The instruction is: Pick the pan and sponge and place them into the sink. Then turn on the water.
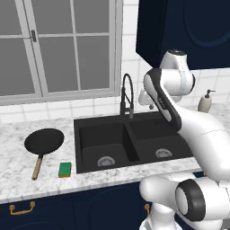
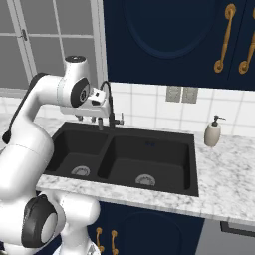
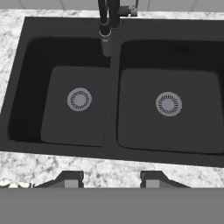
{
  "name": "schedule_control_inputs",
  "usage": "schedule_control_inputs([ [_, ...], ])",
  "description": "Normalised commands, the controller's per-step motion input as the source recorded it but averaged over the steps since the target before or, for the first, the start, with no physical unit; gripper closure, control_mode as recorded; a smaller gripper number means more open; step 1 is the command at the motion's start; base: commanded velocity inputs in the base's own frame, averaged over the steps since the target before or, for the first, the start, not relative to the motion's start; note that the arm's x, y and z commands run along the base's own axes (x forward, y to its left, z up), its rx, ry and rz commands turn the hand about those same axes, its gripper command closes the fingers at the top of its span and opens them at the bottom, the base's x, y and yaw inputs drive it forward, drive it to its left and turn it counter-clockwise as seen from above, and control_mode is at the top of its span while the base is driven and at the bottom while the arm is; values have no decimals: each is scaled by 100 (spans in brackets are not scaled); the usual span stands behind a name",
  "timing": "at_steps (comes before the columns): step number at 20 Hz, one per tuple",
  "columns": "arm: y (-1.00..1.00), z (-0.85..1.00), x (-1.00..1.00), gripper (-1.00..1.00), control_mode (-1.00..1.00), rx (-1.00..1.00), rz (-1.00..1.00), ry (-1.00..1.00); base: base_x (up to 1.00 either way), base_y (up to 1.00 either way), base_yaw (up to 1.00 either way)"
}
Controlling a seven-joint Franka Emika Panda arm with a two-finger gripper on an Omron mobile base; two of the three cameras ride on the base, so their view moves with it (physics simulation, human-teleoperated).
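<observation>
Marble counter (image 1: pixel 18 152) carries the pan (image 1: pixel 43 140) and sponge (image 1: pixel 65 169), left of the sink (image 1: pixel 103 134). Fingers (image 3: pixel 112 179) hang above the sink's front rim, apparently partly open, gripping nothing, near the faucet (image 1: pixel 127 96).

You have both basins of the sink (image 3: pixel 114 144) open from above, with only the faucet (image 1: pixel 127 95) arching over the rear divider, and the pan (image 1: pixel 43 142) and sponge (image 1: pixel 65 169) lie unobstructed on the left tabletop (image 1: pixel 18 166).

Glossy white rounded arm (image 1: pixel 193 130) segments, dark joint bands, small dark fingertips (image 3: pixel 72 178).
</observation>
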Motion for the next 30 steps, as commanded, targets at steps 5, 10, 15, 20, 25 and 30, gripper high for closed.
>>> schedule_control_inputs([
  [5,22,0,-14,-100,-100,-1,0,-7,0,0,0],
  [10,49,-5,-40,-100,-100,0,0,-2,0,0,0],
  [15,58,-6,-23,-100,-100,0,0,0,0,0,0],
  [20,51,-8,-16,-100,-100,0,0,0,0,0,0],
  [25,50,-10,-11,-100,-100,0,0,0,0,0,0],
  [30,43,-12,-11,-100,-100,0,0,0,0,0,0],
])
